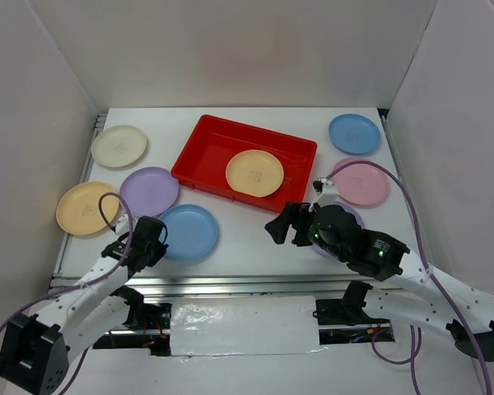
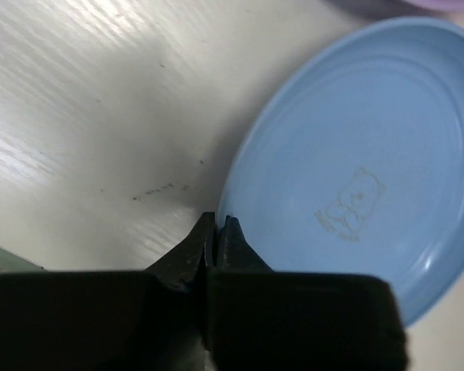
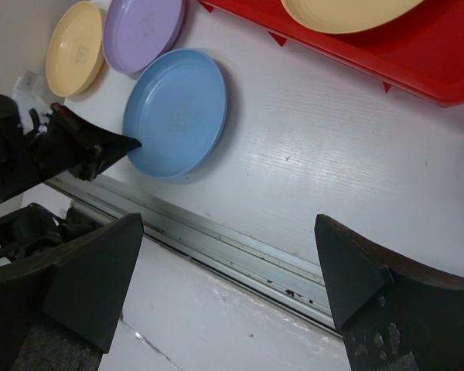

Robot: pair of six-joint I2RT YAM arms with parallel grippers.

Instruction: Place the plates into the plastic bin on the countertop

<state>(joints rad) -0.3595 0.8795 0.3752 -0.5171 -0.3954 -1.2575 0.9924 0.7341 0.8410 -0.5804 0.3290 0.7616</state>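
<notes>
Left gripper point(image 2: 219, 222) is pressed together at the rim of a blue plate point(image 2: 356, 154) on the countertop point(image 1: 247, 240), right gripper point(image 3: 226, 232) stands spread wide, and one yellow-orange plate point(image 1: 253, 173) lies in the red bin point(image 1: 206, 152).

a boxed-in robot lab bench
plain white walls point(image 1: 255, 49) close in a white countertop point(image 1: 255, 247) edged with metal rails point(image 1: 230, 282); a left arm point(image 1: 82, 296) and a right arm point(image 1: 432, 284), both white with black joints, are bolted at its near edge, trailing purple cables point(image 1: 412, 216), with a crinkled white sheet point(image 1: 243, 325) between their bases.
</notes>
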